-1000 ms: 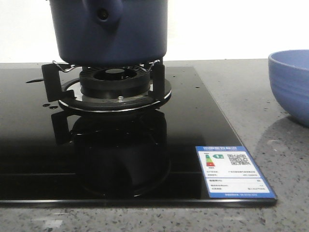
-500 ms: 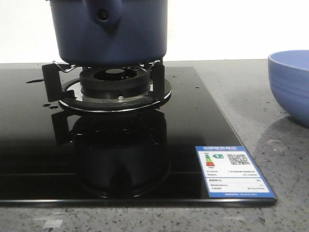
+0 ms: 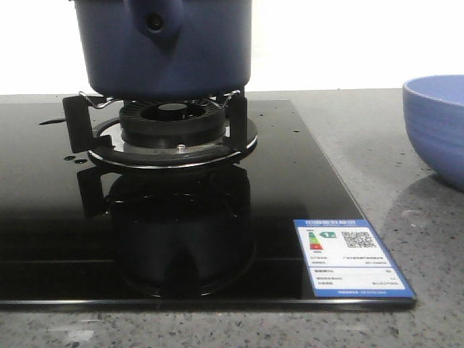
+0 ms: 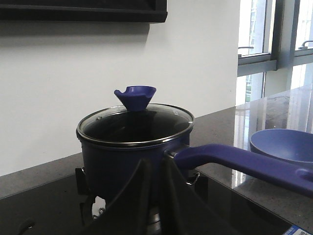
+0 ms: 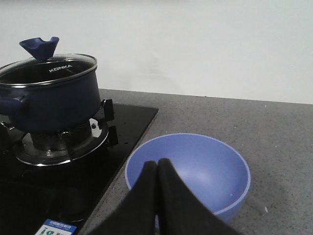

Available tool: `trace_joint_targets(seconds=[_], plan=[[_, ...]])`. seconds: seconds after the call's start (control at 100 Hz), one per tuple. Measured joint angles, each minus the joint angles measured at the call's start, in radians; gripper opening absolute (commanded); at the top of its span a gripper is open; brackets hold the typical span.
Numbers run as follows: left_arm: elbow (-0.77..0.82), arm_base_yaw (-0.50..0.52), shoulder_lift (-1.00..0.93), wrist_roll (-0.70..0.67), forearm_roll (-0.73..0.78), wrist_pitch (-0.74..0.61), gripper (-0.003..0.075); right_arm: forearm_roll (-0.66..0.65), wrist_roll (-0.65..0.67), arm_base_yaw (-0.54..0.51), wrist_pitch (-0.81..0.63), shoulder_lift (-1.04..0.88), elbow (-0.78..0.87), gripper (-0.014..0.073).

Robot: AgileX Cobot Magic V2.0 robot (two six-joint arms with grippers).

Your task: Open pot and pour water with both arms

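The dark navy pot (image 3: 167, 51) stands on the burner grate of a black glass hob (image 3: 58, 239). It also shows in the left wrist view (image 4: 124, 156) and the right wrist view (image 5: 49, 105). A glass lid (image 4: 137, 122) with a blue knob (image 4: 136, 96) covers it. Its long blue handle (image 4: 244, 164) points towards the bowl. My left gripper (image 4: 156, 164) is shut and empty, short of the pot's wall. My right gripper (image 5: 157, 165) is shut and empty, above the near rim of the periwinkle bowl (image 5: 205, 169). Neither gripper shows in the front view.
The bowl (image 3: 438, 127) sits on the grey counter to the right of the hob. A blue energy label (image 3: 351, 257) is stuck on the hob's front right corner. A white wall stands behind the counter. Windows (image 4: 274, 44) lie beyond the bowl.
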Motion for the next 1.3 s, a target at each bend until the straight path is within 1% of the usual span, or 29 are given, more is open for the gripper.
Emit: trace_joint_targets(seconds=[0.39,0.43,0.47,0.52,0.57,0.58,0.59,0.6,0.61,0.62,0.64,0.65,0.69,0.71,0.72,0.76,0.79,0.84,0.88,0.93,1.05,1.18,1.3], plan=[[0.000,0.000,0.000,-0.002,0.006,-0.013,-0.0020,0.001,0.000,0.000,0.000,0.000,0.000,-0.0064],[0.000,0.000,0.000,-0.008,0.031,-0.024,-0.0020,0.001,0.000,0.000,0.000,0.000,0.000,-0.0064],[0.000,0.000,-0.001,-0.033,0.096,-0.038,-0.0020,0.001,0.000,0.000,0.000,0.000,0.000,-0.0064],[0.000,0.000,-0.007,-0.117,0.219,-0.055,-0.0020,0.001,0.000,0.000,0.000,0.000,0.000,-0.0064],[0.000,0.000,-0.022,-0.263,0.390,-0.071,-0.0020,0.001,0.000,0.000,0.000,0.000,0.000,-0.0064],[0.000,0.000,-0.024,-0.314,0.446,-0.073,-0.0020,0.001,0.000,0.000,0.000,0.000,0.000,-0.0064],[0.000,0.000,-0.026,-0.340,0.475,-0.076,-0.0020,0.001,0.000,0.000,0.000,0.000,0.000,-0.0064],[0.000,0.000,-0.031,-0.392,0.504,-0.078,-0.0020,0.001,0.000,0.000,0.000,0.000,0.000,-0.0064],[0.000,0.000,-0.034,-0.420,0.564,-0.078,-0.0020,0.001,0.000,0.000,0.000,0.000,0.000,-0.0064],[0.000,0.000,-0.040,-0.475,0.593,-0.079,-0.0020,0.001,0.000,0.000,0.000,0.000,0.000,-0.0064],[0.000,0.000,-0.049,-0.530,0.682,-0.079,-0.0020,0.001,0.000,0.000,0.000,0.000,0.000,-0.0064],[0.000,0.002,-0.053,-0.587,0.743,-0.079,-0.0020,0.001,0.000,0.000,0.000,0.000,0.000,-0.0064],[0.005,0.006,-0.076,-0.750,0.889,-0.079,-0.0020,0.001,0.000,0.000,0.000,0.000,0.000,-0.0064],[0.012,0.009,-0.089,-0.801,0.970,-0.077,-0.0020,0.001,0.000,0.000,0.000,0.000,0.000,-0.0064],[0.014,0.012,-0.094,-0.851,1.021,-0.077,-0.0020,0.001,0.000,0.000,0.000,0.000,0.000,-0.0064],[0.032,0.021,-0.122,-0.981,1.138,-0.076,-0.0020,0.001,0.000,0.000,0.000,0.000,0.000,-0.0064],[0.047,0.031,-0.142,-1.053,1.236,-0.076,-0.0020,0.001,0.000,0.000,0.000,0.000,0.000,-0.0064],[0.081,0.048,-0.177,-1.152,1.338,-0.082,-0.0020,0.001,0.000,0.000,0.000,0.000,0.000,-0.0064],[0.116,0.062,-0.207,-1.207,1.387,-0.093,-0.0020,0.001,0.000,0.000,0.000,0.000,0.000,-0.0064],[0.162,0.087,-0.240,-1.243,1.432,-0.116,-0.0020,0.002,0.000,0.000,0.000,0.000,0.000,-0.0064],[0.272,0.153,-0.301,-1.277,1.456,-0.164,-0.0020,0.002,0.000,0.000,0.000,0.000,0.000,-0.0064],[0.346,0.224,-0.319,-1.310,1.456,-0.158,-0.0020,0.003,-0.002,0.000,0.000,0.000,0.000,-0.0064],[0.367,0.274,-0.319,-1.326,1.456,-0.107,-0.0020,0.005,-0.002,0.000,-0.001,0.000,0.000,-0.0064]])
